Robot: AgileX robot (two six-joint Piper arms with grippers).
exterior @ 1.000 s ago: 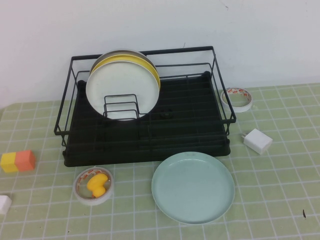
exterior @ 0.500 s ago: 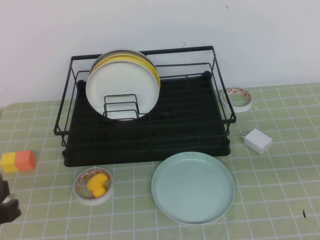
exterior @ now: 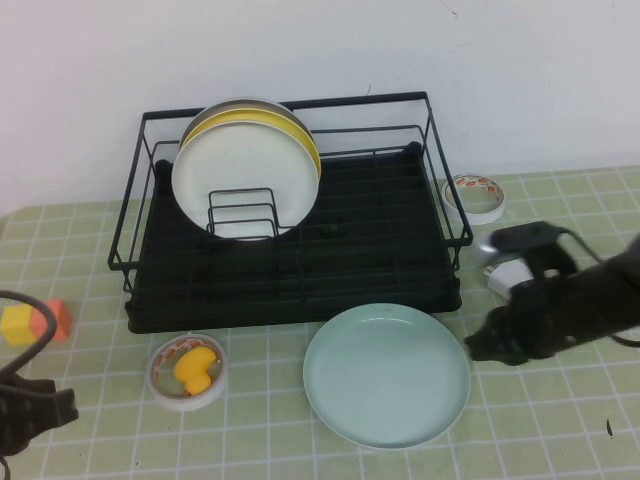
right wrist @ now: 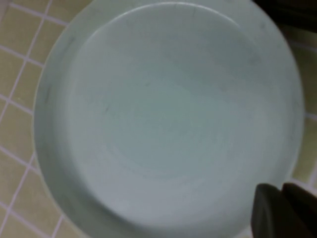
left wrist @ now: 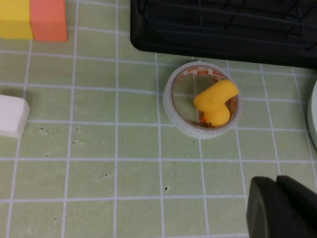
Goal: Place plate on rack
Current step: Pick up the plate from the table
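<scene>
The pale mint-green plate lies flat on the mat in front of the black wire rack. It fills the right wrist view. My right gripper hangs at the plate's right rim, fingers together and holding nothing; in the right wrist view the right gripper is over the plate's edge. My left gripper is raised at the front left, shut and empty; in the left wrist view the left gripper is above bare mat. The rack's front edge also shows there.
A cream-white plate and a yellow plate stand in the rack's left dividers. A tape roll holding a yellow duck lies front left. Yellow and orange blocks, a white block, a white charger and another tape roll lie around.
Both arms have come into view. The right arm moved in from the right to the plate's right rim. The left arm came down from the front left corner. The plate has not moved.
</scene>
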